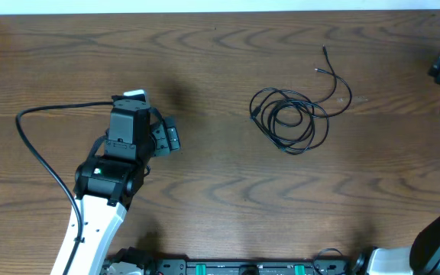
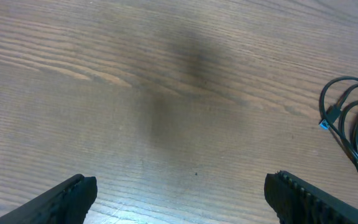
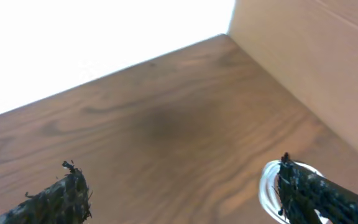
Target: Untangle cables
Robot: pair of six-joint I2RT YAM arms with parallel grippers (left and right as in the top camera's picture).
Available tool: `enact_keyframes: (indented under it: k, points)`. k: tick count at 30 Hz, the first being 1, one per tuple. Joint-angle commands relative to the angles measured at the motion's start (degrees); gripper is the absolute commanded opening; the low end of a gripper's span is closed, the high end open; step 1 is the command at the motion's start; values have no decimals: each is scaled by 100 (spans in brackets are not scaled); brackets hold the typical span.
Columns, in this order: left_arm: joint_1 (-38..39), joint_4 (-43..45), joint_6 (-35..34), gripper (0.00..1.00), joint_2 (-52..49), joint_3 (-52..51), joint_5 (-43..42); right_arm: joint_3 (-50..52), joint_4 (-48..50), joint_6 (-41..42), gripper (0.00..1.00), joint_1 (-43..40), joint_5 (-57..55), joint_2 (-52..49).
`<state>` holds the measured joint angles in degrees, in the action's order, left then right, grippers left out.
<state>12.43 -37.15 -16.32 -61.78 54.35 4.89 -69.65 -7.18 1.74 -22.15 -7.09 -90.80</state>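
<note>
Left claw (image 2: 180, 183) stands with fingers wide apart and empty over the surface (image 2: 135, 93), the black cable coil (image 1: 290, 121) lying well off to its right. Closing on the coil's middle, it could pinch several loops together and tighten the tangle, or drag the whole coil. Its arm (image 1: 98, 206) stretches forward, wrist turned rightward. Right claw (image 3: 179, 168), also spread and empty, hangs by the surface's far right corner.
</note>
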Motion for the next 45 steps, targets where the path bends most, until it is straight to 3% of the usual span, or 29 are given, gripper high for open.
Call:
enact_keyframes:
  k: [1, 11, 22, 35, 45]
  points:
    - [-26, -17, -9, 93, 4, 26, 96, -81, -111, 210, 96, 442, 50, 363]
    - [-26, -17, -9, 93, 4, 26, 96, -79, -256, 203, 99, 1246, 61, 1062]
    - [-26, -17, -9, 93, 4, 26, 96, -79, -415, 216, 98, 1849, 66, 1075]
    - [-24, 306, -15, 93, 4, 26, 37, -79, -2573, 2302, 99, 2026, 68, 1078]
    - [-20, 516, -15, 93, 4, 26, -710, -79, -3801, 2282, 99, 2022, 361, 1078]
